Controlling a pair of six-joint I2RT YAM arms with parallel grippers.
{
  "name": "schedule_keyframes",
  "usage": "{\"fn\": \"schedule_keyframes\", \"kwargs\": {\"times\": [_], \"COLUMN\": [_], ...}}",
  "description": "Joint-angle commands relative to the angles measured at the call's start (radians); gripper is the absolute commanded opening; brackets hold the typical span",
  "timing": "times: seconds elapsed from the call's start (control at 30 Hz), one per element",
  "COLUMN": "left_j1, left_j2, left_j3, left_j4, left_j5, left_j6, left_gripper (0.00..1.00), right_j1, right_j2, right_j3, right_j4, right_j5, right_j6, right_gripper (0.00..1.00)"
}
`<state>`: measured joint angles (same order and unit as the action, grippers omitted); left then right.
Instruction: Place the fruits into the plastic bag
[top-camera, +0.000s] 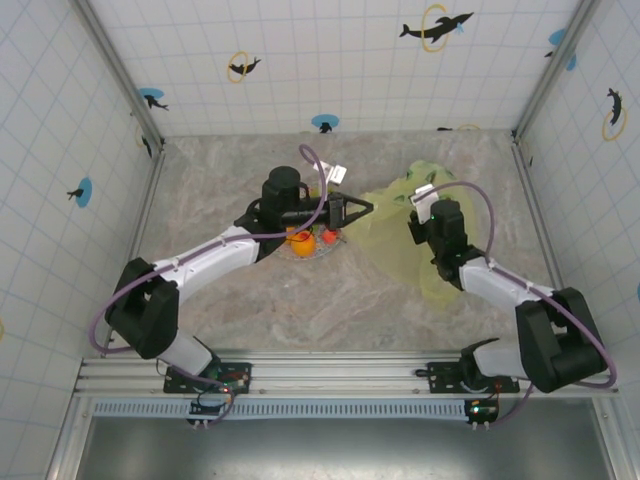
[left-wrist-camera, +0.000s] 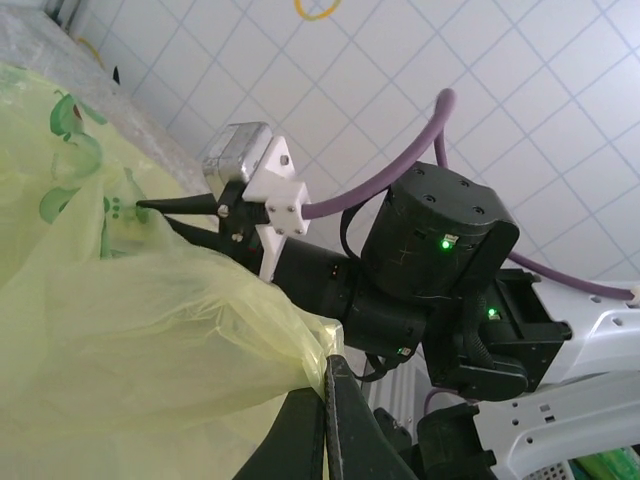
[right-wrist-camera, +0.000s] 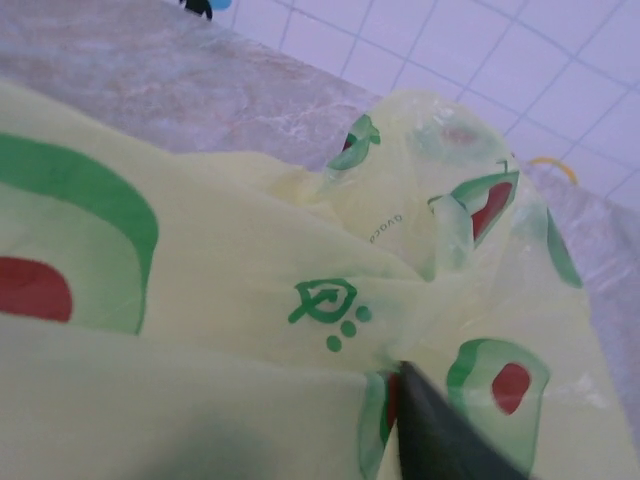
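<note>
Bag (top-camera: 405, 245): thin film, yellow-green and see-through, printed with green avocado halves with red centres and a small leaf mark. It hangs in loose folds from the left gripper, right of centre between the two arms, with one edge drawn toward the middle.

Handling, as a judgement: nearly weightless and limp, with no shape of its own. It looks slick enough to slide out of a light pinch. The mouth will likely sag shut unless you hold it at two points well apart. Take it at the rim on a doubled fold; a single layer could stretch or tear.

Left gripper (left-wrist-camera: 327, 405): clenched on a gathered edge of the bag, just right of the plate (top-camera: 318, 254).

Right gripper (left-wrist-camera: 150, 207): tip pressed into a fold on the bag's far side. You cannot tell whether it has the film or only touches it.

Fruits (top-camera: 302, 240): on the plate beneath the left arm, just beside the bag. An orange one and a red piece (top-camera: 330, 237) show; the rest are hidden. They are small, glossy and rounded, so probably hard and apt to roll. Grip each across its widest part.
</note>
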<state>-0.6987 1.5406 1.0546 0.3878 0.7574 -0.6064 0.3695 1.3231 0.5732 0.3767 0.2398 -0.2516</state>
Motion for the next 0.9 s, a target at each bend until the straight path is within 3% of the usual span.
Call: {"fn": "schedule_keyframes", "kwargs": {"times": [0.0,0.03,0.07,0.23,0.33,0.43,0.57,0.7,0.87], "left_j1": [0.023,0.037,0.05,0.102,0.103,0.103,0.103,0.077,-0.139], "left_j2": [0.012,0.013,0.017,0.089,0.068,-0.05,-0.232,-0.359,-0.39], "left_j3": [0.04,0.044,0.048,0.125,0.142,0.033,-0.197,-0.454,-0.606], "left_j4": [-0.029,-0.04,-0.051,-0.174,-0.249,-0.215,-0.166,-0.066,0.021], "left_j5": [-0.037,-0.087,-0.14,-0.428,-0.516,-0.597,-0.646,-0.576,-0.651], "left_j6": [0.008,0.008,0.002,0.026,0.09,0.099,0.087,0.009,0.027], "left_gripper": [0.0,0.01,0.08,0.6,0.79,0.97,0.98,0.98,0.98], "right_j1": [0.003,0.001,-0.005,-0.104,-0.164,-0.195,-0.215,-0.22,-0.236], "right_j2": [0.025,0.022,0.019,0.037,0.042,0.046,0.067,0.062,0.043], "right_j3": [0.078,0.107,0.131,0.266,0.306,0.307,0.281,0.226,0.195], "right_j4": [-0.035,-0.1,-0.154,-0.472,-0.55,-0.551,-0.488,-0.359,-0.239], "right_j5": [0.028,0.015,-0.004,-0.241,-0.347,-0.419,-0.535,-0.58,-0.565], "right_j6": [0.003,0.033,0.067,0.351,0.5,0.632,0.782,0.927,1.083], "right_gripper": [0.03,0.0,0.0,0.0,0.0,0.0,0.0,0.0,0.0]}}
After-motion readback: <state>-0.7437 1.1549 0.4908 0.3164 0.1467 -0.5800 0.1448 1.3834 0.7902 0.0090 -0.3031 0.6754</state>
